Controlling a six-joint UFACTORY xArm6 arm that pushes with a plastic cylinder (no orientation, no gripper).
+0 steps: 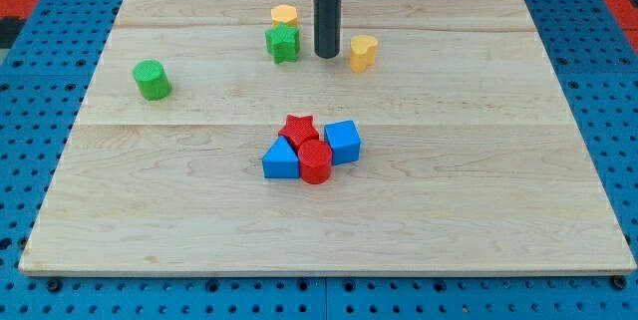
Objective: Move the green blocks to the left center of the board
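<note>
A green cylinder stands at the view's left, a little above the board's middle height. A green star block sits near the top centre, touching a yellow hexagon block just above it. My tip is down on the wooden board, a short gap to the right of the green star block, between it and a yellow block.
A cluster at the board's centre holds a red star, a red cylinder, a blue cube and a blue block, all touching. Blue pegboard surrounds the board.
</note>
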